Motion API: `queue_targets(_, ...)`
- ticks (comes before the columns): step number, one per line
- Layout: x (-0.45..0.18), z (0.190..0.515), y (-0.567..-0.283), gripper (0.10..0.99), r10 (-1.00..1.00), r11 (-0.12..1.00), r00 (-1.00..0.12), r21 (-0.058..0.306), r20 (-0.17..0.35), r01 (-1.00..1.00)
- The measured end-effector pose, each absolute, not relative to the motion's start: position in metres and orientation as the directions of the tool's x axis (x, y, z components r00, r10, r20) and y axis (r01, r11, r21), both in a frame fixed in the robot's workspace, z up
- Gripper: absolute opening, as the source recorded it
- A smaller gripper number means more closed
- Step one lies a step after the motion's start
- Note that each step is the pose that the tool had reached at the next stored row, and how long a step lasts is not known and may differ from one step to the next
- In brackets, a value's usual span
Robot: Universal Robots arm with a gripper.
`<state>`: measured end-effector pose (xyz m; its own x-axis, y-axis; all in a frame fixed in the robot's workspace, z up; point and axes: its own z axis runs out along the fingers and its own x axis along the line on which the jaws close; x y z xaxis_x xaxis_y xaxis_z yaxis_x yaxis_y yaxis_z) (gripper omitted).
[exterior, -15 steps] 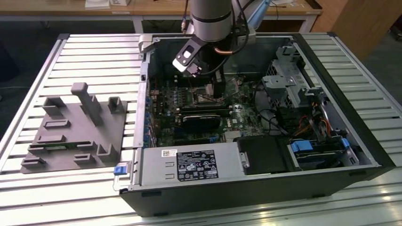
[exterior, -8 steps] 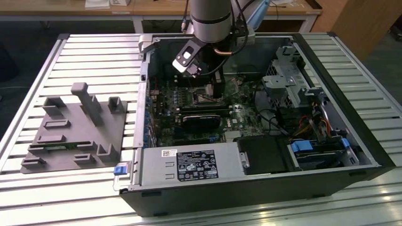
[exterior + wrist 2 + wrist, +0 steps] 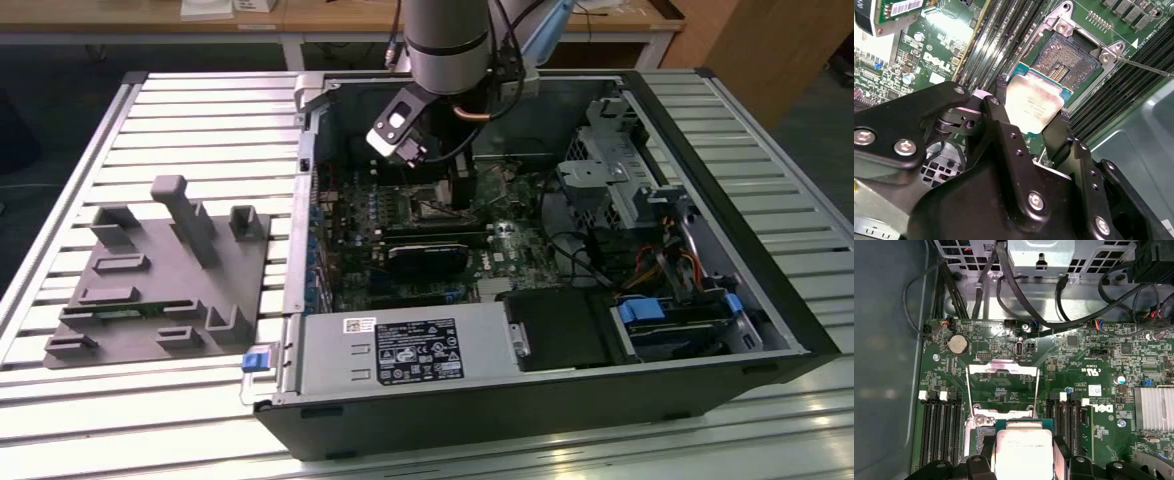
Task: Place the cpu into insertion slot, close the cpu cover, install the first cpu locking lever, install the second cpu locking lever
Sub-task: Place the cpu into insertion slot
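The cpu (image 3: 1034,105) is clamped between the two black fingers (image 3: 999,125) of the gripper (image 3: 1028,114), its pale metal top facing the camera in both wrist views. It hangs over the near edge of the slot (image 3: 1069,62), with one corner overlapping the slot's silvery rim; whether it touches the rim cannot be told. The slot's dark centre lies bare, with no chip in it.

In the first wrist view the cover (image 3: 1002,371) stands flipped open on the far side of the slot, and the green board (image 3: 1004,390) shows through its window. A thin metal rod (image 3: 1144,67) runs out from one corner of the slot in the second wrist view. Long black memory slots (image 3: 939,430) flank the slot on both sides.

Further out on the board sit a coin cell (image 3: 958,345) and a ribbed silver heatsink (image 3: 1154,407), and black cables (image 3: 1004,280) run along its far edge.

In the exterior view the arm (image 3: 447,40) reaches down into the open case (image 3: 761,330), which lies on a slatted table (image 3: 200,120). A power supply (image 3: 400,350) fills the case's near corner. A grey fixture (image 3: 154,270) lies on the table at the exterior view's left, just beside the case.
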<state>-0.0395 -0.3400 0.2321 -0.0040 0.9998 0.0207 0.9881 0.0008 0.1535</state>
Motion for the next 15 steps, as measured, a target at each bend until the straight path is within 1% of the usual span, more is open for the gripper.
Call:
queue_targets(6,-0.0399,0.2295,-0.3342,0.541,1.000,0.001,-0.004,0.154,0.021,0.988)
queue_targets(15,-0.0431,0.2255,-0.3334,0.541,1.000,0.001,-0.004,0.154,0.020,0.988)
